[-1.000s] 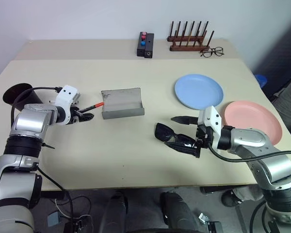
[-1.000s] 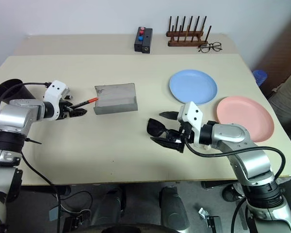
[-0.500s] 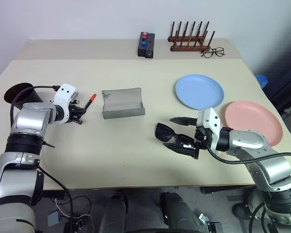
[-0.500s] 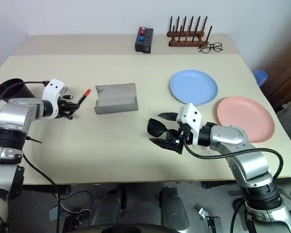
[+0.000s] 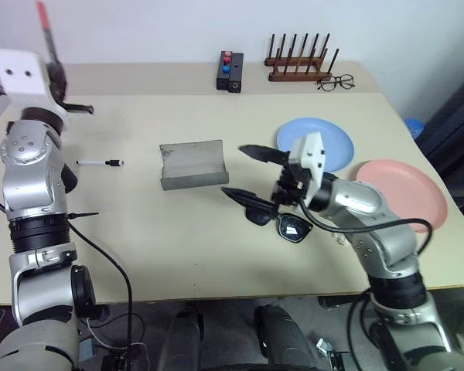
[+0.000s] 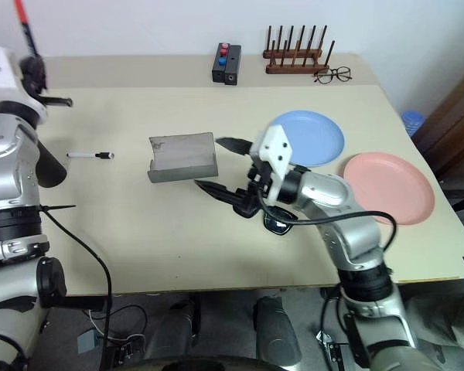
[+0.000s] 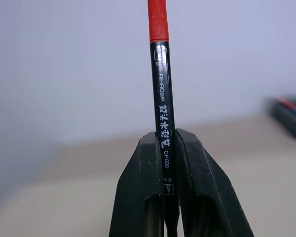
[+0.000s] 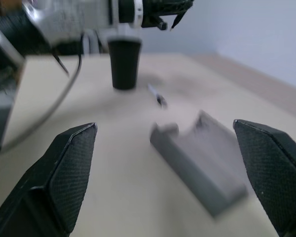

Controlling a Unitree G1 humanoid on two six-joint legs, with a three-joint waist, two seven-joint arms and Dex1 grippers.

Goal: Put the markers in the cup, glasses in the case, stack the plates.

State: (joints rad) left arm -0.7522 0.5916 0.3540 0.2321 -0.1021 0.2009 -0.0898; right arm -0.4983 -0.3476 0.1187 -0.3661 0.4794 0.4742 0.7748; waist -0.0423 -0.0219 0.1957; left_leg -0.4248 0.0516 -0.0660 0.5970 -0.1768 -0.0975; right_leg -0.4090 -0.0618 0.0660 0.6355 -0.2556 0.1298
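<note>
My left gripper (image 7: 164, 140) is raised high at the far left and shut on the black marker (image 7: 162, 113), whose red cap (image 5: 42, 17) points up. The white marker (image 5: 100, 163) lies on the table below it. The dark cup (image 8: 124, 63) stands at the table's left edge, mostly hidden behind my left arm. The grey case (image 5: 193, 165) lies open at mid-table. My right gripper (image 5: 251, 175) hangs open and empty just right of the case. The black sunglasses (image 5: 292, 228) lie on the table under it. Blue plate (image 5: 336, 139) and pink plate (image 5: 406, 195) sit apart at the right.
A black box with red and blue buttons (image 5: 232, 71), a wooden peg rack (image 5: 298, 68) and wire-rimmed spectacles (image 5: 336, 82) stand along the table's far edge. Bare tabletop lies between the case and the near edge.
My left gripper shut on the red-capped marker and swung it up high, now upright; the white marker shows where the arm was. My open right gripper rose and moved left toward the case.
</note>
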